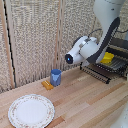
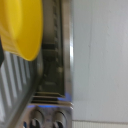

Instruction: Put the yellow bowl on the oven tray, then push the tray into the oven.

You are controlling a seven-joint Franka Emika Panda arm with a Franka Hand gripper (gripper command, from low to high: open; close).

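Inspection of my position: my arm reaches toward the exterior view's right, where the oven (image 1: 119, 47) stands at the edge of the tabletop (image 1: 85, 100). The baking sheet (image 1: 102, 70) juts out of the oven's front, its ribbed bars visible. The yellow dish (image 1: 107, 58) sits on the baking sheet, near the oven mouth, partly hidden behind my arm.

In the wrist view the yellow dish (image 2: 19, 27) fills one corner, very close to the camera, resting over the baking sheet's bars (image 2: 15, 80). The oven's dark interior (image 2: 50, 55) and its knobs (image 2: 59, 119) lie beyond. My end effector's fingers do not show in either picture, so I cannot tell whether they are spread or closed, nor whether they touch the dish.

Judgement: the dish appears placed; the step in hand is most likely releasing it or moving to the baking sheet's rim. To do this well, I should clear the dish without nudging it, take the rim at its exposed front edge, centred, and push straight along the oven's rails. An off-centre hold could skew the sheet and jam it; a quick push could slide the dish.

Elsewhere on the tabletop: a blue cup (image 1: 55, 76), a small orange object (image 1: 47, 85), and a white floral-rimmed plate (image 1: 31, 111), all well apart from the work.
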